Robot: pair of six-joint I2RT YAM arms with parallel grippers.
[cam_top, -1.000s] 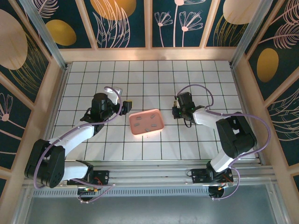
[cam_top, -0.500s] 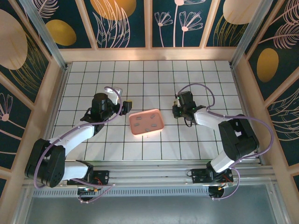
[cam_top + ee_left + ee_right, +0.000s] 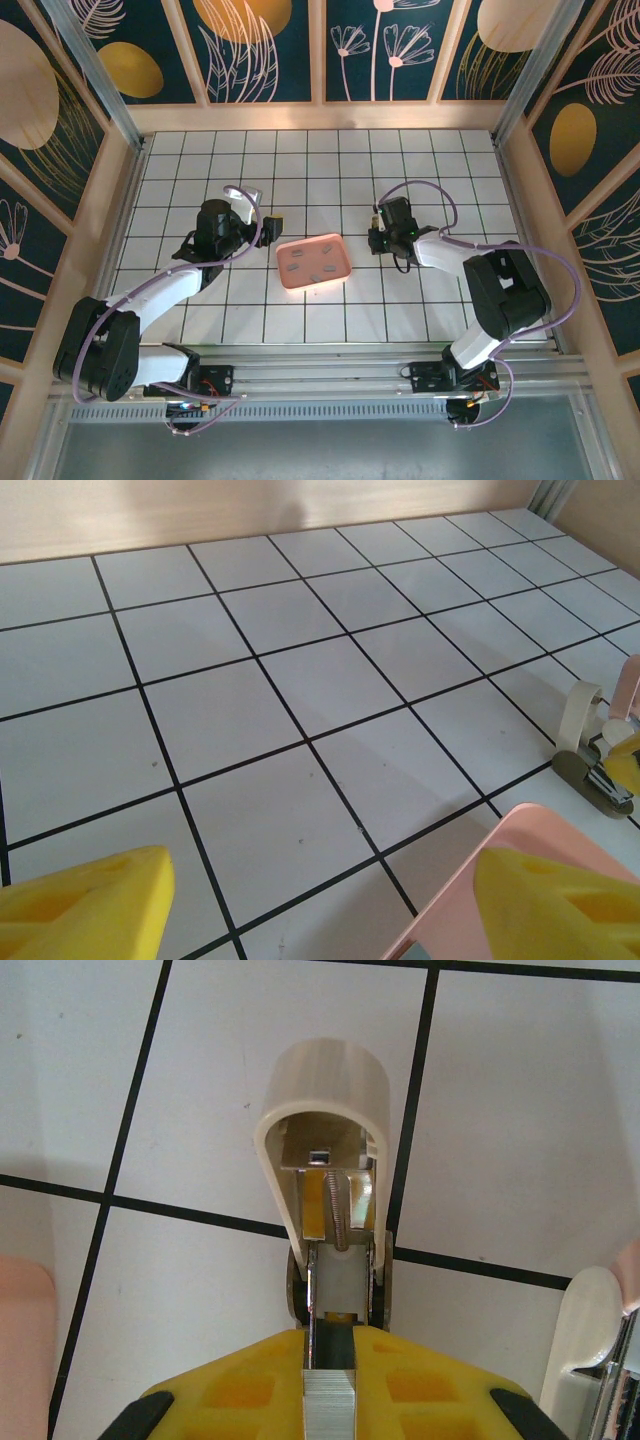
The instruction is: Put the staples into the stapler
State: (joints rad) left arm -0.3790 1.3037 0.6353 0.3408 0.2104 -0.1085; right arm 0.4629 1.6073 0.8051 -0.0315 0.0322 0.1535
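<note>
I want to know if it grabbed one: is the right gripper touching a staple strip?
Touching. In the right wrist view, the yellow fingers of the right gripper press both sides of the silver staple strip, with no gap.

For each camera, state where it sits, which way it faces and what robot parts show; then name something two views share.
Top: above and behind the bases, looking down on tiles, tray and both arms.
Left wrist: low over the tiles, facing the far wall; open left jaws at bottom corners.
Right wrist: straight down on the open stapler; right jaws shut on staples.
Shared: top and left wrist show the tray.
</note>
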